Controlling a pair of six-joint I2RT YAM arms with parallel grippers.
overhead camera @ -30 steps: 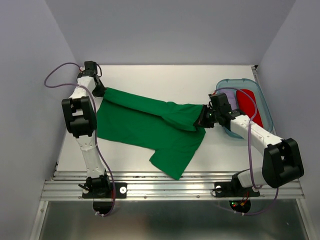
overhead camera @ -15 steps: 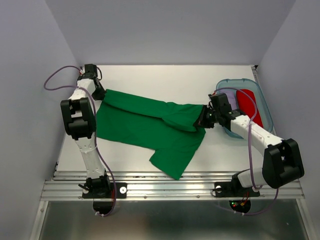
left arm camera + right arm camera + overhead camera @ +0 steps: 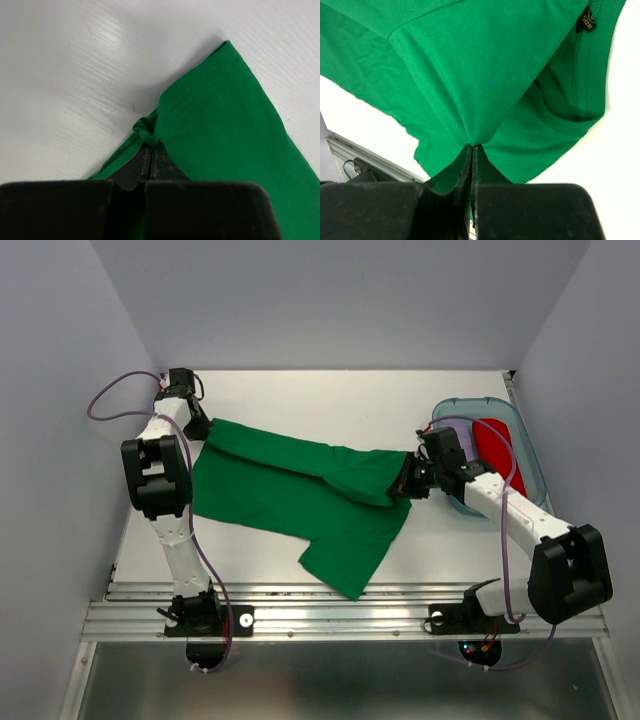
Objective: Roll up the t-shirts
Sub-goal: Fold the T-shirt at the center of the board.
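A bright green t-shirt (image 3: pixel 300 490) lies partly folded across the white table, stretched between both grippers. My left gripper (image 3: pixel 203 427) is shut on its far left corner; the left wrist view shows the pinched hem (image 3: pixel 148 134) bunched at my fingertips (image 3: pixel 151 150). My right gripper (image 3: pixel 404 483) is shut on the shirt's right end, lifting the fabric a little. The right wrist view shows the fabric (image 3: pixel 470 75) drawn into my closed fingertips (image 3: pixel 472 150), with the round neck and a black size label (image 3: pixel 585 21) beyond.
A clear blue-rimmed bin (image 3: pixel 530 455) at the right holds a red fabric roll (image 3: pixel 497 450) and a pale lavender roll (image 3: pixel 455 430). A metal rail (image 3: pixel 340 615) runs along the near edge. Grey walls stand on the left, the back and the right.
My right arm has shifted slightly; the shirt's right end sits a touch lower and left. The left gripper and the rest of the shirt look unchanged.
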